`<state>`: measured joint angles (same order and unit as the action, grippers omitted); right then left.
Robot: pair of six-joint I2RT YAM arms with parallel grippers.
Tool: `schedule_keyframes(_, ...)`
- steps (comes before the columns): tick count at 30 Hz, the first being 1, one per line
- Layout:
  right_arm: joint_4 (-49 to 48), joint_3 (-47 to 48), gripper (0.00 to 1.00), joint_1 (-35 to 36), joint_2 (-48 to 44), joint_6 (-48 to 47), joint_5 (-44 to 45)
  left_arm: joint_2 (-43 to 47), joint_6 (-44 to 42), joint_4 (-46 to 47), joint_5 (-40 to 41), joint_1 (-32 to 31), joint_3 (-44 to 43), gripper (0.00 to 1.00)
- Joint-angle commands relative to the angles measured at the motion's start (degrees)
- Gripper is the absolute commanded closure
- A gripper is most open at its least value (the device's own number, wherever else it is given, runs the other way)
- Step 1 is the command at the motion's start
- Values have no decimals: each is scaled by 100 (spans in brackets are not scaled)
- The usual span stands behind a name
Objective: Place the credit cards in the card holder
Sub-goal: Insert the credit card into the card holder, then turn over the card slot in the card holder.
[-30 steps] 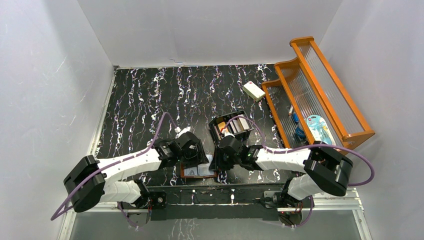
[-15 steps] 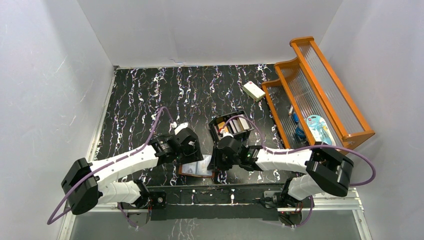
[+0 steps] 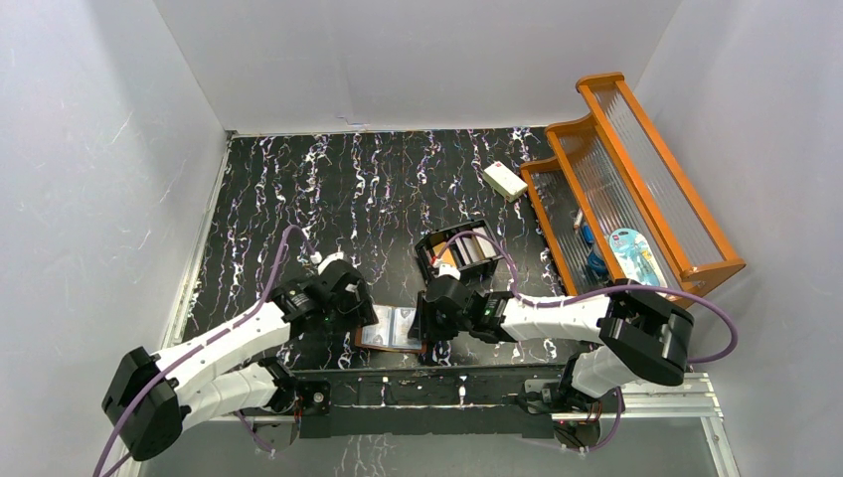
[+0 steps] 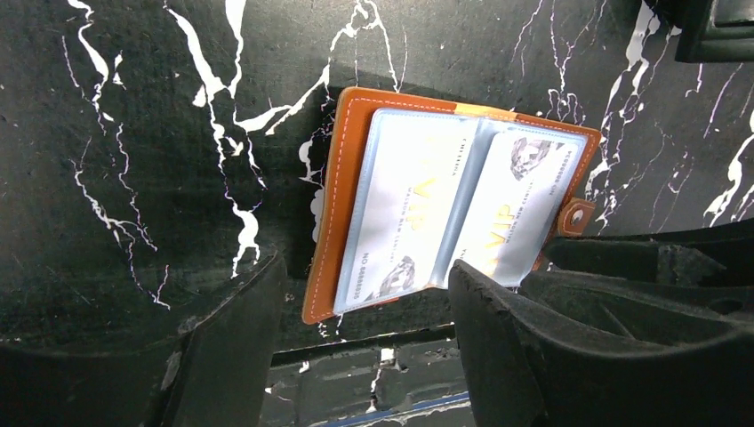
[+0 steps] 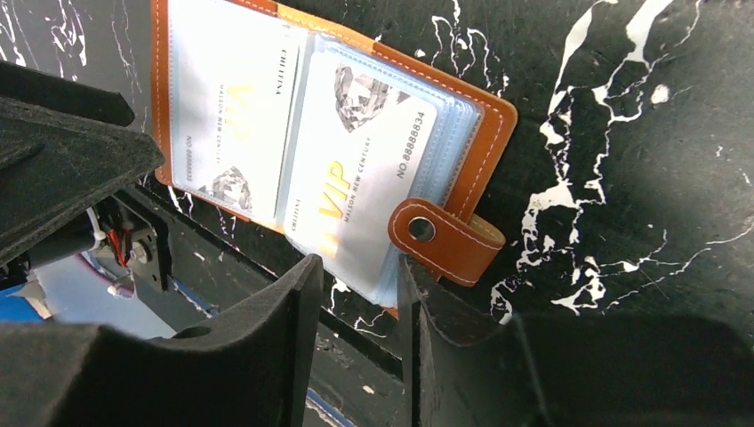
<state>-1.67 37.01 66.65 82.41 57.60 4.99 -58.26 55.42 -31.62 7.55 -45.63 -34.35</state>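
Card holder (image 3: 392, 331) lying open, face up, at near edge of table (image 3: 298, 199). Two pale VIP cards (image 4: 405, 218) sitting in its clear sleeves (image 5: 378, 271), one per page. Left gripper (image 3: 356, 314) hovering just left of holder, jaws standing wide apart, gripping nothing. Right gripper (image 3: 431, 320) hanging at holder's right edge beside snap tab (image 5: 445, 238), jaws standing narrowly apart (sleeve corner poking toward gap; contact unclear). Black box (image 3: 460, 253) sitting just behind holder, toward right.
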Motion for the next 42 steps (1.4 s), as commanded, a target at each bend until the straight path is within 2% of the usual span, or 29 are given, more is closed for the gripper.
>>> schedule_keyframes(1, -307, 62, 55, 12, -3, -123, 189, 313, -386, 230, -523, 179, 261, 34)
schedule_keyframes(5, -777, -87, 55, -3, -21, 12, 4, 454, -388, 526, -742, 194, 542, 34)
schedule_keyframes(19, -339, -63, 54, -54, 91, 147, 275, 319, -345, 1470, -1274, 194, 1006, 37)
schedule_keyframes(33, -86, 31, 53, -120, 158, -38, 419, 636, -37, 1658, -1517, 194, 1259, 67)
schedule_keyframes(37, -137, 42, 53, -117, 227, -48, 346, 672, 19, 1663, -1562, 194, 1281, 68)
schedule_keyframes(40, -136, 37, 53, -120, 257, -39, 337, 708, 54, 1608, -1590, 190, 1282, 60)
schedule_keyframes(42, -153, 14, 53, -117, 267, -39, 348, 754, 80, 1577, -1607, 194, 1295, 59)
